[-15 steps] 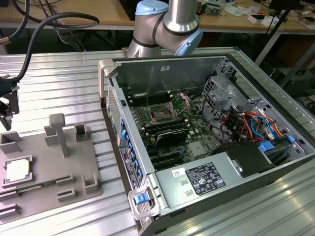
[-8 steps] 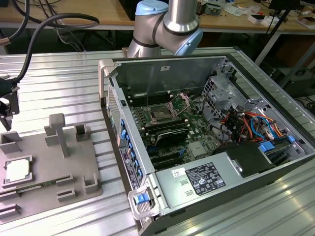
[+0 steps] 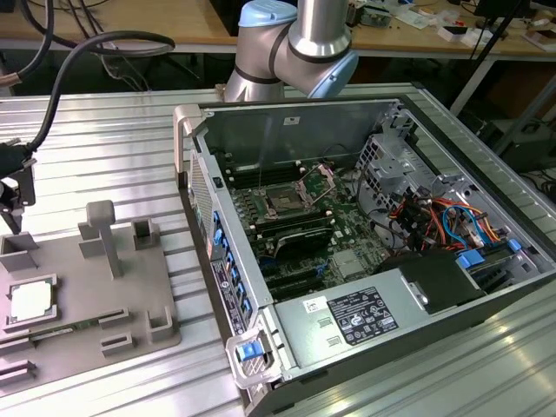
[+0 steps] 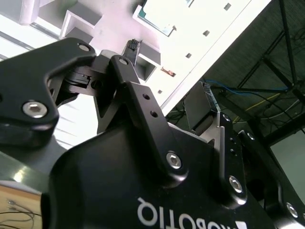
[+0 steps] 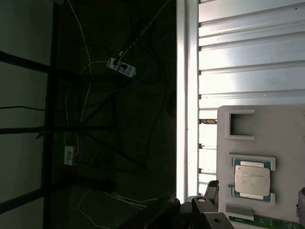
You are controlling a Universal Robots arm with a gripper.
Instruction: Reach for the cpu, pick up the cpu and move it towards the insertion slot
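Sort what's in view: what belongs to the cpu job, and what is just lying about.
Job in hand:
- cpu, seated in the grey holder plate
- insertion slot, inside the computer case
- gripper, above the plate

Lying about:
- power-supply box
- orange and blue cables
- metal drive cage

The chip [image 3: 30,300] is pale silver with a thin dark rim; its tray [image 3: 95,304] is plain grey. The desk [image 3: 113,139] is silver with ribbed stripes. The socket [image 3: 285,201] is dark, brownish at centre. Cables [image 3: 437,213] are orange and blue.
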